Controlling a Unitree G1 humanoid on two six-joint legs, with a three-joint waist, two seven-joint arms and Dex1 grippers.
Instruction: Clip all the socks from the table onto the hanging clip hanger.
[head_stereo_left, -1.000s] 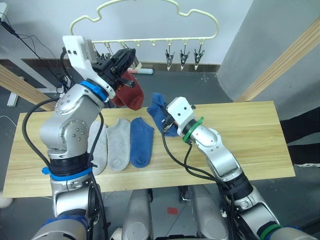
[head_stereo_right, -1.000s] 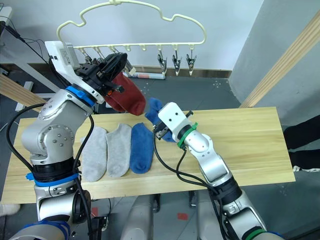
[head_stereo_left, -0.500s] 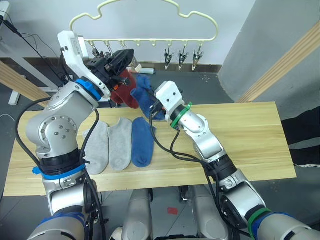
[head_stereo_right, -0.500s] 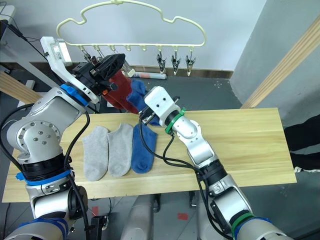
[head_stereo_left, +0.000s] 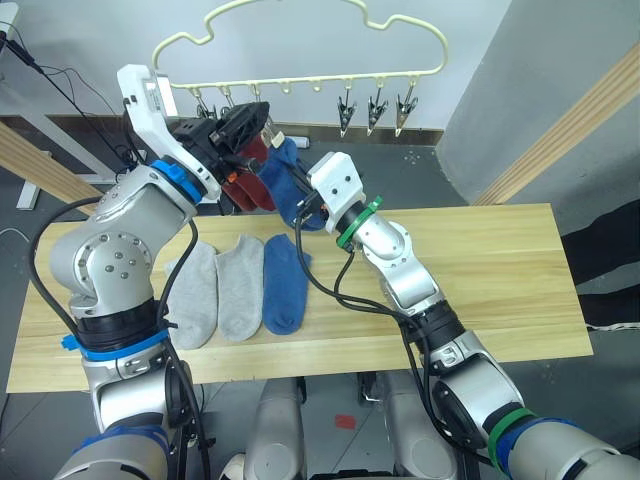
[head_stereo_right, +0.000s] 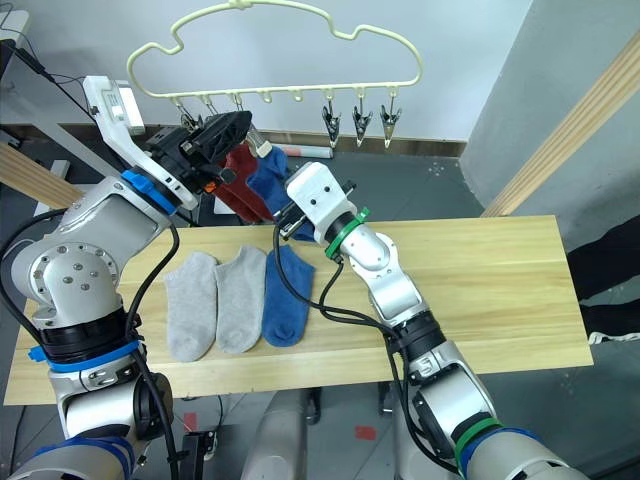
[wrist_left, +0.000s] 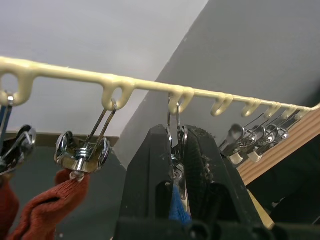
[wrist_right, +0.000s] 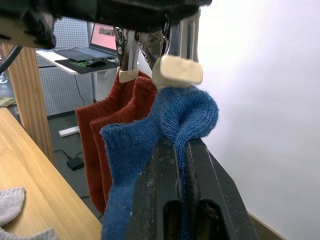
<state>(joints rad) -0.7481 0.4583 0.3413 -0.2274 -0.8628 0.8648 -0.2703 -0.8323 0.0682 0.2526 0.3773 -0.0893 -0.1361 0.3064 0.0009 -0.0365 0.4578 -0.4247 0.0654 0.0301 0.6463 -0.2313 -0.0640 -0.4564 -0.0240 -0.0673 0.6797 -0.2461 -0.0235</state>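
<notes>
A blue sock (wrist_right: 150, 145) is held up under the clip hanger (head_stereo_left: 300, 30), just below the third clip (wrist_left: 176, 150) from the robot's left. The right hand (wrist_right: 182, 150) is clamped on the sock's top edge, so the cloth is bunched up and pushed right against the clip's tip. The left hand (wrist_left: 176, 165) is pressed together on that same clip — most likely so its mouth is squeezed open and the sock can be slid in. A bit of blue can be seen between the left hand's fingers (wrist_left: 145, 170), so the sock is probably partly in already; whether it is gripped yet cannot be told.

Two red socks (wrist_right: 107, 130) are seen hung from the two clips beside it, so two of the six are judged done. Three more clips (head_stereo_left: 375, 108) hang free further to the right.

On the tabletop (head_stereo_left: 500, 270) three socks are laid flat side by side — two grey socks (head_stereo_left: 215, 295) and one more blue sock (head_stereo_left: 283, 285). So four socks are left to clip, with the held one counted in.
</notes>
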